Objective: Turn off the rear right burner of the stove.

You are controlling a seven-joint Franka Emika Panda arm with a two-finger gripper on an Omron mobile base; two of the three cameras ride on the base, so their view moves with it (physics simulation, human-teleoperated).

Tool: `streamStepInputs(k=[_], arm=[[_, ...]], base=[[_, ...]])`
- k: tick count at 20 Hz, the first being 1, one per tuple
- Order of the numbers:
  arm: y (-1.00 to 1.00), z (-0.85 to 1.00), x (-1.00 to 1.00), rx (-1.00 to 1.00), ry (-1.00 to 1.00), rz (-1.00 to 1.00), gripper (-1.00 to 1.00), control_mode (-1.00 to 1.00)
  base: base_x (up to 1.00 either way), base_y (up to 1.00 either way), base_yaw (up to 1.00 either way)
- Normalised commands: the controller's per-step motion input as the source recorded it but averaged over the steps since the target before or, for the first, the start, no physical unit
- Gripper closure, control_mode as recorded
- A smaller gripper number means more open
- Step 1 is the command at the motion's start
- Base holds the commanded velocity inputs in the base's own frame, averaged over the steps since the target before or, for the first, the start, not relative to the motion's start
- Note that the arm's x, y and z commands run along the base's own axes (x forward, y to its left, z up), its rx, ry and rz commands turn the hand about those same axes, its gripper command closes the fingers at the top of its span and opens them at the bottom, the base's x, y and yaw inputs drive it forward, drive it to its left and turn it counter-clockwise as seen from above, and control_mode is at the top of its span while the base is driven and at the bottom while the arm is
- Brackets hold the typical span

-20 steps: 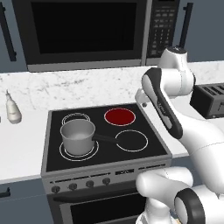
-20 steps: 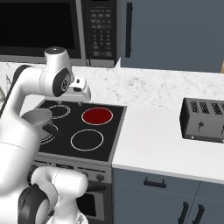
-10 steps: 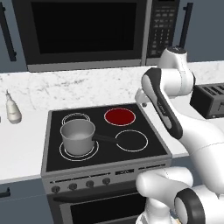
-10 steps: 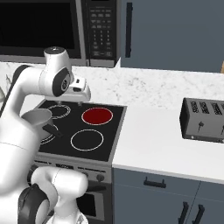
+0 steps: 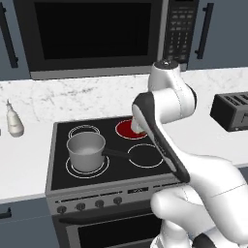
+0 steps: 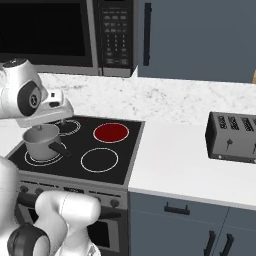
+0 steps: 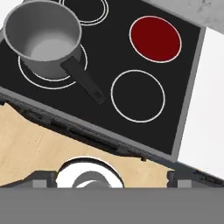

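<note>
My gripper (image 7: 112,181) hung high above the front edge of the stove (image 7: 188,83), its two dark tips spread wide apart at the bottom of the hand view and holding nothing. Looking down from the hand, the rear right burner (image 7: 155,38) was a solid red disc at the far right corner of the black glass, just beyond the white-ringed front right zone (image 7: 138,96). From my left base view the same burner (image 5: 125,128) was partly hidden behind my own forearm; from the right base view it (image 6: 111,132) lay fully open, still glowing red, so it was not yet switched off.

A grey saucepan (image 7: 43,37) stood upright on the front left zone, its dark handle (image 7: 83,81) pointing toward the front right ring. The row of small dark knobs (image 5: 89,205) ran along the steel front panel, well below my hand and untouched. A black microwave (image 5: 97,36) hung above the stove, a toaster (image 6: 232,136) sat on the white counter to the right, and a small bottle (image 5: 13,121) stood on the counter to the left
</note>
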Motion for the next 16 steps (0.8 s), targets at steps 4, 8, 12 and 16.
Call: streamStepInputs(k=[4, 8, 12, 16], arm=[[1.00, -0.32, -0.93, -0.29, -0.04, 0.28, -1.00, -1.00], [1.00, -0.68, -0.99, -0.34, 0.00, 0.27, -1.00, -1.00], [1.00, -0.79, -0.96, -0.28, 0.01, 0.26, -1.00, -1.00], [0.55, -0.97, -0.69, -0.17, 0.02, 0.16, -1.00, -1.00]], base=[[0.00, 0.00, 0.00], [0.00, 0.00, 0.00], [0.00, 0.00, 0.00], [0.00, 0.00, 0.00]])
